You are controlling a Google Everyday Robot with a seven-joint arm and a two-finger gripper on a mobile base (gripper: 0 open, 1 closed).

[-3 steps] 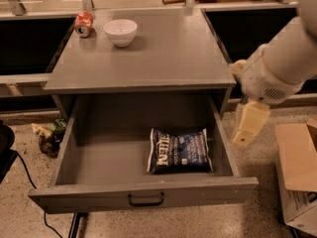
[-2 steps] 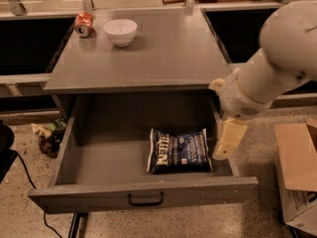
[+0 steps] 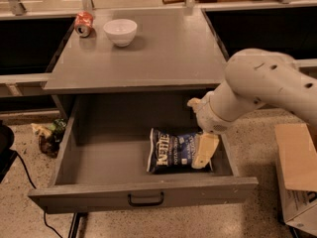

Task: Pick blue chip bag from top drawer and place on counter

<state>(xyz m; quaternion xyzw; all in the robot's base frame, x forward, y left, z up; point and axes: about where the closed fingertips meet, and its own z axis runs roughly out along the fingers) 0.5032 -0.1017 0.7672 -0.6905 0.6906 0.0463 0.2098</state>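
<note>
- Your gripper (image 3: 204, 150) hangs inside the top drawer (image 3: 74, 197), low over the right end of the blue chip bag (image 3: 171, 151). It is spread open; you cannot tell whether it touches the bag.
- The bag lies flat on the drawer floor and stretches left from the gripper, with its near edge close to the front panel.
- Just right of the gripper stands the drawer's right wall, so room is tight there.
- Left of the bag, grey floor runs open to the left wall.
- Above and behind the gripper, the tabletop (image 3: 158, 58) ends in a front edge over the drawer's back. The arm (image 3: 257, 90) comes in from the right, in front of that edge.
- Far back-left on the tabletop, a white bowl (image 3: 120, 31) and a crushed red can (image 3: 83, 24) sit near each other, well apart from the gripper.
- Right of the drawer, a cardboard box (image 3: 297, 172) stands on the floor.
</note>
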